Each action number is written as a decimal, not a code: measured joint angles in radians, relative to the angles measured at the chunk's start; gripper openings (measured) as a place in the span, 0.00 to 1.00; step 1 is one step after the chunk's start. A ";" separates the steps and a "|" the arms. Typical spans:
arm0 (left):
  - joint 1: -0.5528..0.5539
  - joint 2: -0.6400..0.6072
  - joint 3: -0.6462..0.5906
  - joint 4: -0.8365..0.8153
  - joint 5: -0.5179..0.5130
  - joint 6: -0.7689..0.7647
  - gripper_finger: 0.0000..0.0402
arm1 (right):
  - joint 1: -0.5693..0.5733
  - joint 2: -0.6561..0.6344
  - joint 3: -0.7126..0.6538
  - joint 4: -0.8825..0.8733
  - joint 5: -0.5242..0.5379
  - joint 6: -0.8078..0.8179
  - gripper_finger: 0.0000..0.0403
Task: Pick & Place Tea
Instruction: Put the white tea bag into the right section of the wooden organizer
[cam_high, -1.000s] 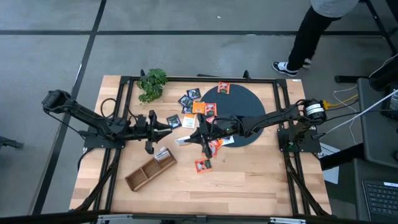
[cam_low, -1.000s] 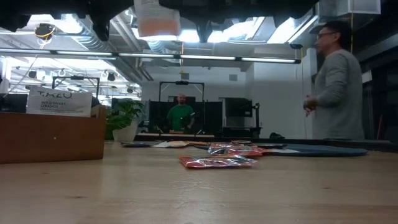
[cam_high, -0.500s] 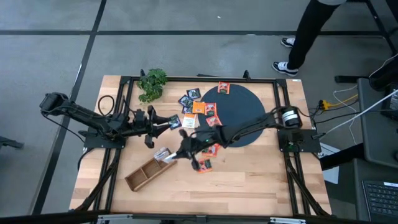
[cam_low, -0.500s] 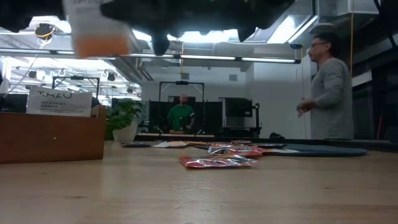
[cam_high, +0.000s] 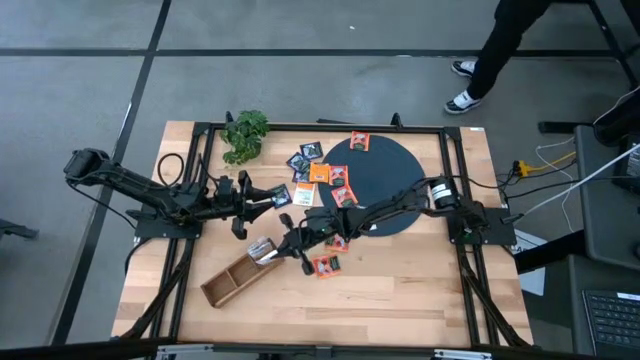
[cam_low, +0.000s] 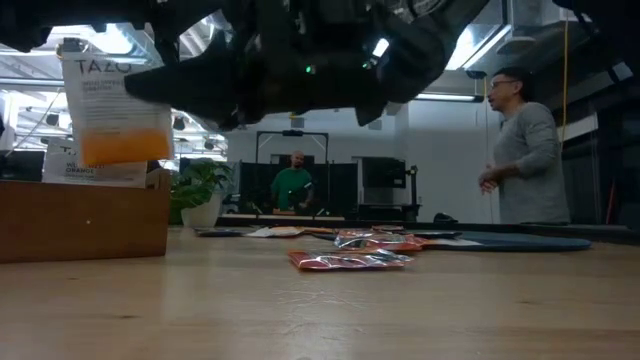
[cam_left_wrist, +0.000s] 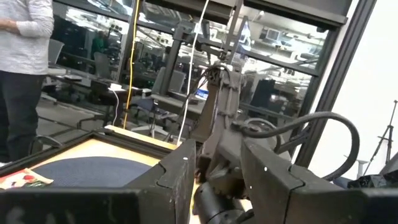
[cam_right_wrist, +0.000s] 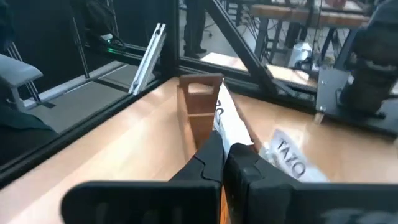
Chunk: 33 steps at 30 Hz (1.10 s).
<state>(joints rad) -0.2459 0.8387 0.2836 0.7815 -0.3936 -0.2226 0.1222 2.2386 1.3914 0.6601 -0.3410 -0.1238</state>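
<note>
My right gripper (cam_high: 291, 241) is shut on a white-and-orange tea sachet (cam_low: 120, 110), held in the air over the right end of the long wooden tray (cam_high: 238, 277). A white sachet (cam_high: 262, 247) rests at that end of the tray. More tea sachets (cam_high: 320, 175) lie at the left rim of the dark disc (cam_high: 390, 180), and one (cam_high: 327, 265) lies on the bare wood. My left gripper (cam_high: 266, 197) hovers open at the table's left, level, with nothing between its fingers. My right gripper pinches the sachet's edge (cam_right_wrist: 227, 137) between its two shut fingers (cam_right_wrist: 208, 158). The fingers come about level from the table's right. The sachet stands upright, juts out ahead of the fingertips and hangs clear of tray and table.
A green plant (cam_high: 245, 135) stands at the far left corner. A loose red sachet (cam_low: 350, 260) lies mid-table in the low view. A person (cam_low: 525, 150) stands beyond the table's far right, and another (cam_low: 292, 188) farther back in the room.
My right gripper has gone down and toward the table's left and near edges, carrying the sachet from beside the disc to above the tray's right end. The sachet has stayed upright in the hold.
</note>
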 joint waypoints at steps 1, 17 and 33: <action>0.000 0.000 0.000 0.000 -0.002 0.000 0.31 | -0.005 0.006 0.011 0.000 -0.007 -0.011 0.01; 0.000 0.001 0.000 0.000 -0.016 0.024 0.31 | -0.035 0.100 0.096 0.003 -0.064 -0.064 0.01; 0.000 0.001 0.000 -0.015 -0.016 0.027 0.31 | -0.042 0.100 0.096 -0.001 0.033 -0.039 0.17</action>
<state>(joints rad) -0.2459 0.8398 0.2836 0.7662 -0.4099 -0.1959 0.0803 2.3383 1.4876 0.6594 -0.3077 -0.1627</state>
